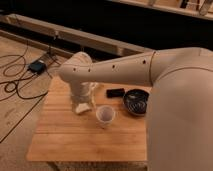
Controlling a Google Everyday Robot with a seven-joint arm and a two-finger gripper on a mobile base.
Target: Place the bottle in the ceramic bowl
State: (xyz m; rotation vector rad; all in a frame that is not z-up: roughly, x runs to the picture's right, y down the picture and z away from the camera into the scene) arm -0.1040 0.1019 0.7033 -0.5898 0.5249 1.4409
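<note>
tool (82, 106): up well above the tabletop (65, 135), can't tell if spread or pinching | bottle: hidden, I think under the tool | ceramic bowl (136, 102): just past the white cup (105, 114) | tip: lift high, pass over the cup, let go low inside the bowl
</note>
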